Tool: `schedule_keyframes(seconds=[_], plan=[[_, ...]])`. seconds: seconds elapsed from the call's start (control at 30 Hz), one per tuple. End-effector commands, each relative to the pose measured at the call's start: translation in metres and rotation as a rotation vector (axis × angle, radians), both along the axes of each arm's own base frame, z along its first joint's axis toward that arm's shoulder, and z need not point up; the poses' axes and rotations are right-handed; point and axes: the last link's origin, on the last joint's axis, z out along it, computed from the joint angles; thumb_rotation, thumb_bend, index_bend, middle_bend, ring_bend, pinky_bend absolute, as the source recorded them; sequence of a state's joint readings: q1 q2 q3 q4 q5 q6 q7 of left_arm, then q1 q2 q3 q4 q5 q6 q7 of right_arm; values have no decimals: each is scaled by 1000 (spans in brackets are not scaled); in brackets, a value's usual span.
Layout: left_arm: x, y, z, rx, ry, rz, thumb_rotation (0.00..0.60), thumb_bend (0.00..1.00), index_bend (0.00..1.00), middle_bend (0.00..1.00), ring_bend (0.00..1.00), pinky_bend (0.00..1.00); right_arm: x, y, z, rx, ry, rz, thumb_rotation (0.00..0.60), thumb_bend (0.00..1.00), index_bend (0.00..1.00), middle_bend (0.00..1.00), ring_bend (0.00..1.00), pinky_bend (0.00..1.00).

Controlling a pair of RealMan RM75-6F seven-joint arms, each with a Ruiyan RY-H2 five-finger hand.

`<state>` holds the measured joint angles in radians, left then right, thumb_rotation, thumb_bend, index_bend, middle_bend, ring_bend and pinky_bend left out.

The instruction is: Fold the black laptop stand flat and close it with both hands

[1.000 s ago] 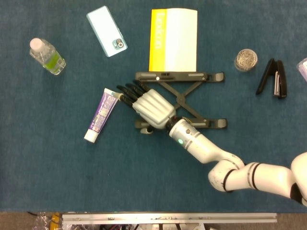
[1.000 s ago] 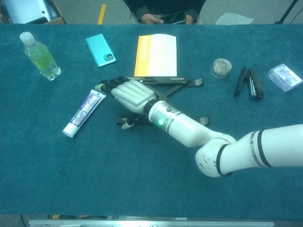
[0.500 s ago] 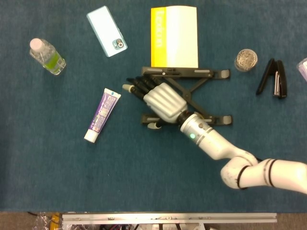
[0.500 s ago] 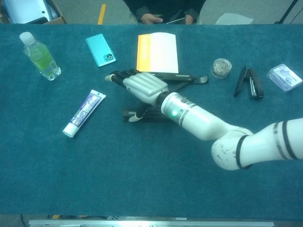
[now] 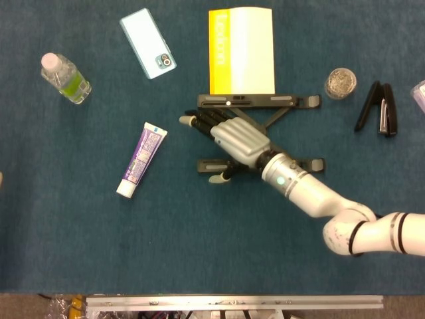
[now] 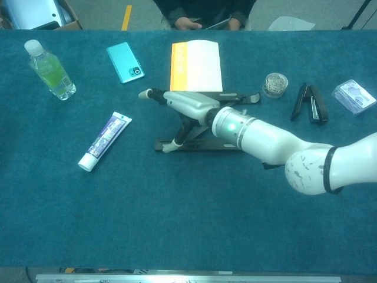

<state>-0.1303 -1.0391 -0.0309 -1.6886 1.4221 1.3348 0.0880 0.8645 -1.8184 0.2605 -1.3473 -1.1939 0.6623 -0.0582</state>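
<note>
Right hand point(image 5: 238, 141) lies across the black laptop stand point(image 5: 295, 102) at mid-worktop point(image 5: 199, 246).
Its fingers are spread flat over the crossed struts, thumb at the near bar, gripping nothing I can make out. Both bars run left-right, near one by the thumb, far one against the yellow-and-white booklet point(image 5: 242, 50); left hand unseen but for a fingertip at the head view's left edge.

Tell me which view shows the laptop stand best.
The head view: looking straight down, it shows both rails and the crossed struts of the laptop stand, though the right robot hand covers its left part. The chest view shows it foreshortened, the arm hiding more.
</note>
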Motion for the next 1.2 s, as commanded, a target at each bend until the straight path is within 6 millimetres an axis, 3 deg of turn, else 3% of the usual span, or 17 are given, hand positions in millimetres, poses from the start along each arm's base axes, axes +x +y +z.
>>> schedule_keyframes(seconds=[0.03,0.27,0.53,0.83,1.2], plan=[[5,3,-1,-14,3,-15,600,324,66,124,77,144,-6,-9,8,-20,8,-25,600,0,0,0,0,41],[25,11,-7,-63,17,-90,600,325,66,122,77,144,-29,-35,35,-49,30,-103,600,0,0,11,0,41],[37,8,-14,-122,14,-104,600,325,66,109,72,136,-62,-60,60,-70,103,-178,600,0,0,82,3,64],[49,-3,-26,-197,-3,-108,600,324,47,87,56,135,-93,-64,63,-44,156,-264,600,0,0,136,44,79],[50,-7,-31,-217,-18,-100,600,325,38,68,29,109,-102,-58,59,5,162,-294,600,0,0,163,127,79]])
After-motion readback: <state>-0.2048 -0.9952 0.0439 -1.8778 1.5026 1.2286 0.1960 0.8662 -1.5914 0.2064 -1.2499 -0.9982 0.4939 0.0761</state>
